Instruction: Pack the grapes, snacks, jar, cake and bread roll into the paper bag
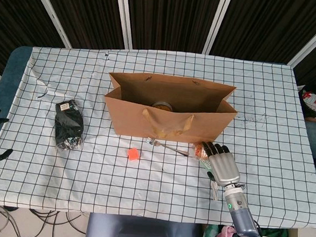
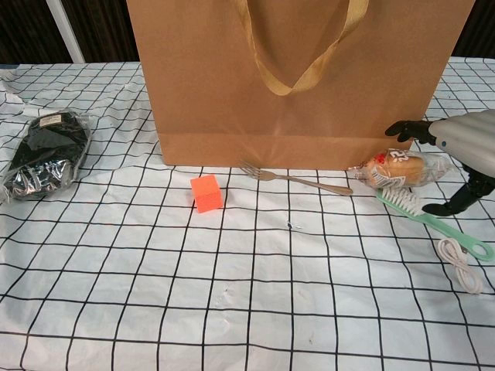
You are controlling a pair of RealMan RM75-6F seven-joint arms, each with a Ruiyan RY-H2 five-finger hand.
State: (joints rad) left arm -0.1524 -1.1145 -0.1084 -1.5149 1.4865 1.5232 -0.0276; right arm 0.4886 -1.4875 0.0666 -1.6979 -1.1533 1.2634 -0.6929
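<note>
I see a white black-gridded tablecloth (image 1: 62, 166) over the table, dark slatted wall panels (image 1: 165, 18) behind.

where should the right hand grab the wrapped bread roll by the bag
Grip the bread roll across its plump middle, from above with the right hand. It lies on its side against the paper bag, with the green brush just in front, so side approaches look crowded.

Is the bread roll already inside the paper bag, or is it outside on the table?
Outside. The wrapped bread roll lies on the tablecloth against the front of the paper bag, beside the green brush, with the right hand over it.
</note>
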